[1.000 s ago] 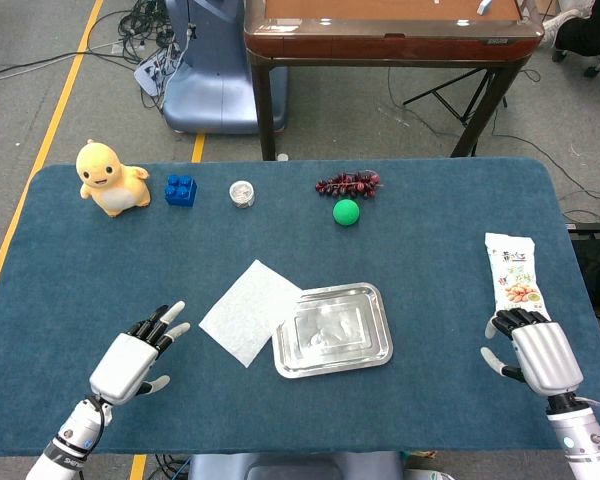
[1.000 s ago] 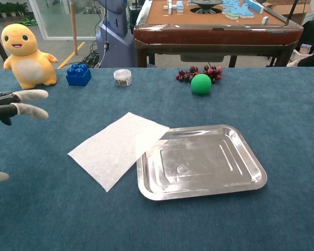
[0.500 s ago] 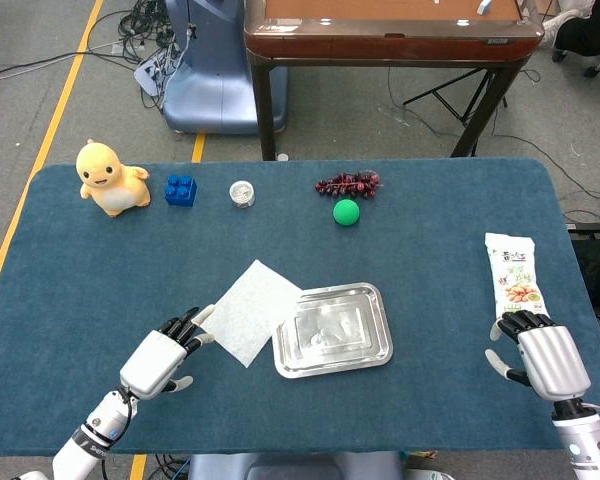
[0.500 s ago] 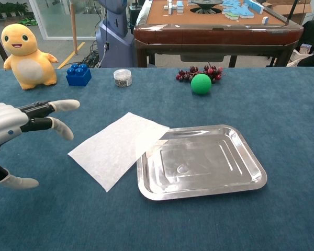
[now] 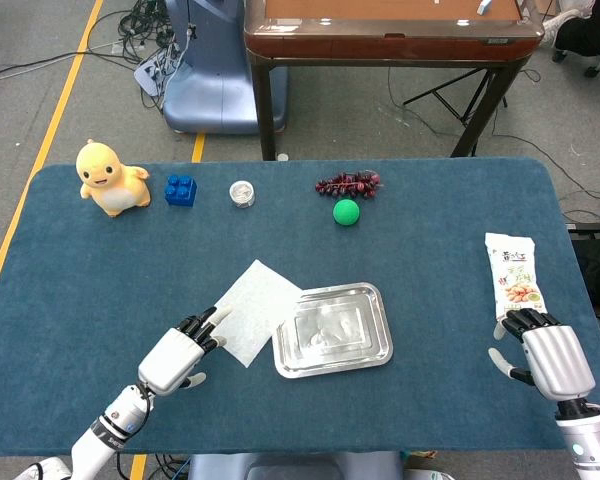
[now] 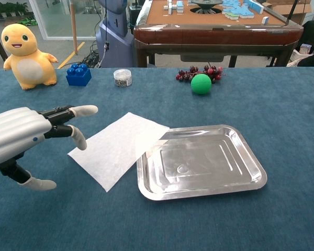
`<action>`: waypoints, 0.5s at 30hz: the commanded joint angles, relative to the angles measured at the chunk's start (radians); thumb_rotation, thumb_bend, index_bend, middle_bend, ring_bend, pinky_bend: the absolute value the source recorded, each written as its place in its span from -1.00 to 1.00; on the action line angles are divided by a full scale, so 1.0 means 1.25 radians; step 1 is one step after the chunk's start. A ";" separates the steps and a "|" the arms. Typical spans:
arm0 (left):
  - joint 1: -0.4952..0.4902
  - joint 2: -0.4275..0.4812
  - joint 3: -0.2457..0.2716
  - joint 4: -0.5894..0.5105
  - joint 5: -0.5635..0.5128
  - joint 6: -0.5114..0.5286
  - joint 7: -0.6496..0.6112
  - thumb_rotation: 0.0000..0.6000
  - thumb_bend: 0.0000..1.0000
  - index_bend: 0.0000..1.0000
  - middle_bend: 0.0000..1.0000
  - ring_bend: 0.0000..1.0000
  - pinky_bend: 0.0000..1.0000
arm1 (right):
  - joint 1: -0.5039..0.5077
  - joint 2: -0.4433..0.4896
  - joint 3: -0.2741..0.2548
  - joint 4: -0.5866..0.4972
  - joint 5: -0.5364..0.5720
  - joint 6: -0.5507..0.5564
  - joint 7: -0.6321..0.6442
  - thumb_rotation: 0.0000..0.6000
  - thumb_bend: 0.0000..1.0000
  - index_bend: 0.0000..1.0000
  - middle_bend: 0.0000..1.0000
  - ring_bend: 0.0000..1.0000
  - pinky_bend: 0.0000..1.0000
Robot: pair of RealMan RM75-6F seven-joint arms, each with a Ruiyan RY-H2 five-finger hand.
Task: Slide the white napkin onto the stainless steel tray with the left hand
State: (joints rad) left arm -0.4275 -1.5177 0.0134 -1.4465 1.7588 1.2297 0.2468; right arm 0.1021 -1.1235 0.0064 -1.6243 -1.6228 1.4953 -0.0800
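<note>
While flat, napkin: one white napkin [image 6: 118, 148], corners diagonal, one corner overlapping the tray [image 6: 251, 180]
Left hand [image 6: 21, 137]: fingers spread, empty, at napkin's edge

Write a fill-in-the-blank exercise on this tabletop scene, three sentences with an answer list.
1. One corner of the white napkin overlaps the rim of the stainless steel ____.
2. The green ball lies just in front of the bunch of ____.
3. The hand nearest the napkin is the robot's ____ hand.

Missing words: tray; grapes; left
</note>
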 commanded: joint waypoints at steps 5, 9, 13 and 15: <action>-0.018 -0.017 -0.008 -0.003 -0.029 -0.030 0.016 1.00 -0.80 -0.26 -1.00 -1.00 -0.55 | -0.001 0.004 0.002 -0.004 0.007 -0.004 0.000 1.00 -0.48 0.08 -0.12 -0.31 -0.13; -0.026 -0.030 -0.014 -0.011 -0.052 -0.049 0.036 1.00 -0.80 -0.26 -1.00 -1.00 -0.55 | -0.001 0.006 0.003 -0.006 0.009 -0.006 0.000 1.00 -0.48 0.08 -0.12 -0.31 -0.13; -0.033 -0.045 -0.022 -0.013 -0.071 -0.058 0.049 1.00 -0.80 -0.25 -1.00 -1.00 -0.55 | -0.002 0.007 0.003 -0.007 0.008 -0.004 0.003 1.00 -0.48 0.08 -0.12 -0.31 -0.13; -0.036 -0.050 -0.023 -0.011 -0.078 -0.061 0.053 1.00 -0.80 -0.24 -1.00 -1.00 -0.55 | -0.002 0.008 0.004 -0.007 0.009 -0.004 0.005 1.00 -0.48 0.08 -0.12 -0.31 -0.13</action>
State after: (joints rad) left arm -0.4715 -1.5778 -0.0146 -1.4612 1.6634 1.1547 0.3113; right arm 0.0992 -1.1135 0.0111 -1.6328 -1.6114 1.4902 -0.0736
